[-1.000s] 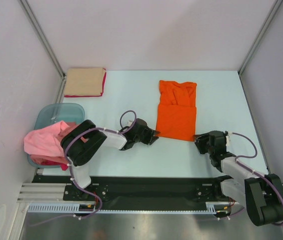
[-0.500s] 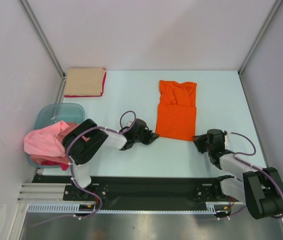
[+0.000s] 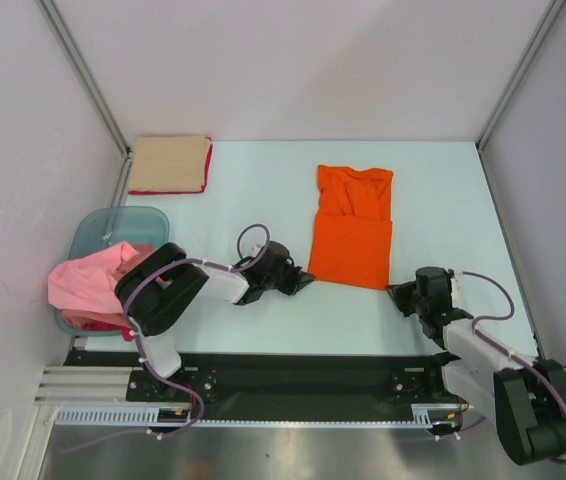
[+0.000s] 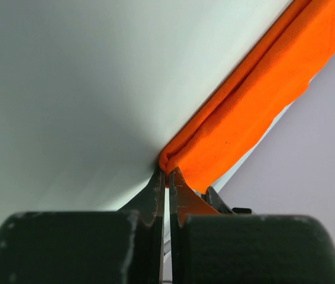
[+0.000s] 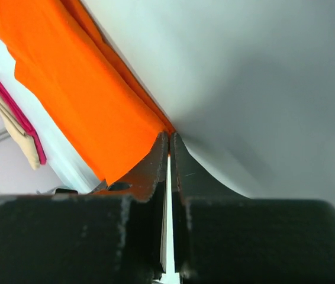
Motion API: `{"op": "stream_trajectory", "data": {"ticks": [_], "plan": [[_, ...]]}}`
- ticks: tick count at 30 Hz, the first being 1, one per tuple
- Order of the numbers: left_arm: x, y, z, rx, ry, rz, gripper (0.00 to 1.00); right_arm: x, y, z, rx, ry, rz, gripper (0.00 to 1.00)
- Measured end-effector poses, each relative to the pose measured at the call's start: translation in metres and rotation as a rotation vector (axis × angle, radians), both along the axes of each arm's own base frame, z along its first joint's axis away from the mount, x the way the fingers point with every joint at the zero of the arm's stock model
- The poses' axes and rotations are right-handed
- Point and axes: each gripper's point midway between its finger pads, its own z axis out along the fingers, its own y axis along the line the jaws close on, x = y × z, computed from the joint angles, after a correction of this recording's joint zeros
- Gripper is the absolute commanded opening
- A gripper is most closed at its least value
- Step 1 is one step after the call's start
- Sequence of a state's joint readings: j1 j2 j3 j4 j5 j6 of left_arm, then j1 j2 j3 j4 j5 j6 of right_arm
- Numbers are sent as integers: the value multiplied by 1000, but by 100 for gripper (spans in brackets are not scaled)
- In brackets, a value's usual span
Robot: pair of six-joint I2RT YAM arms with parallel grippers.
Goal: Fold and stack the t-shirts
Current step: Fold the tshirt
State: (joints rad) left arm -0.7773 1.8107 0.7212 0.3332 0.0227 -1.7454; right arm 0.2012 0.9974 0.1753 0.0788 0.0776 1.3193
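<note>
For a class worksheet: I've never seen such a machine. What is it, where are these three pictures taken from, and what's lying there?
Two robot arms stand bolted to a table. One picture looks down from above; the other two come from a camera on each wrist. An orange t-shirt lies partly folded in the middle. The left gripper and right gripper are shut on its two near corners. Far left, a folded tan shirt rests on a red shirt; a pink shirt hangs over a blue-green tub.
</note>
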Motion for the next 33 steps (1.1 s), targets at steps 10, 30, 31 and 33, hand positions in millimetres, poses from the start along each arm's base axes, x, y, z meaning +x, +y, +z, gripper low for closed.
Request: {"op": "stream_trajectory", "data": {"ticks": [10,30,31,33], "plan": [[-60,1,0,37,4,-71,0,-33,-2,25,6,-48,33,0],[-72,-7,57,185,-130,-112,0,-54,-3,51,-103,52,155,0],[-59,-8,70,192,-164,-108,0,-42,-2,59,-119,49,170,0],[-28,-5,95,207,-223,-92,0,-13,3,79,-141,31,197,0]]}}
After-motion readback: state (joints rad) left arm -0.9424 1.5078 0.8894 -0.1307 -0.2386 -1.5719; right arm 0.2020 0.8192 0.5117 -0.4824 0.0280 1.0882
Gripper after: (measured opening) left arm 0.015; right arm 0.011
